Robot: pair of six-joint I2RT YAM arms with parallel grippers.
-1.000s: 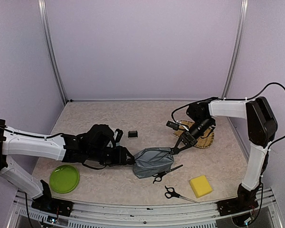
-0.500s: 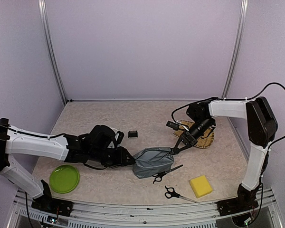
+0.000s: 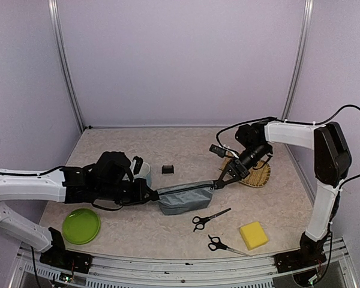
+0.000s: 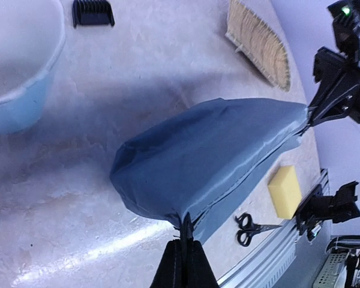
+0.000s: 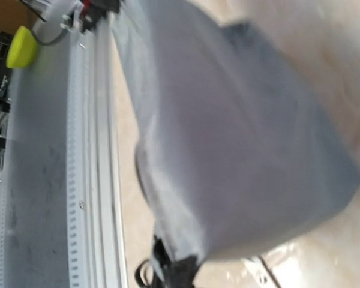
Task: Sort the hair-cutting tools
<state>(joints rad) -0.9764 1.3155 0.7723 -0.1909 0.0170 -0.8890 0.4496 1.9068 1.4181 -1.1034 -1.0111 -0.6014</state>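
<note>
Left pincer (image 3: 151,195) is clamped shut on one end of a grey pouch (image 3: 183,198). The right pincer (image 3: 218,185), shut too, pinches the other end, and the pouch stretches between them. In front of the right pincer lie the near scissors (image 3: 224,246) beside a sponge (image 3: 252,234), then the far scissors (image 3: 209,218). Beyond the left pincer, the black clipper comb sits on the desk (image 3: 186,150).

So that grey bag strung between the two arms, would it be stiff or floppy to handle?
Probably floppy: the grey bag sags and creases between the left gripper and right gripper, each pinching an end. Likely light, since fingertip pinches alone seem to carry it. Its smooth fabric might slip.
</note>
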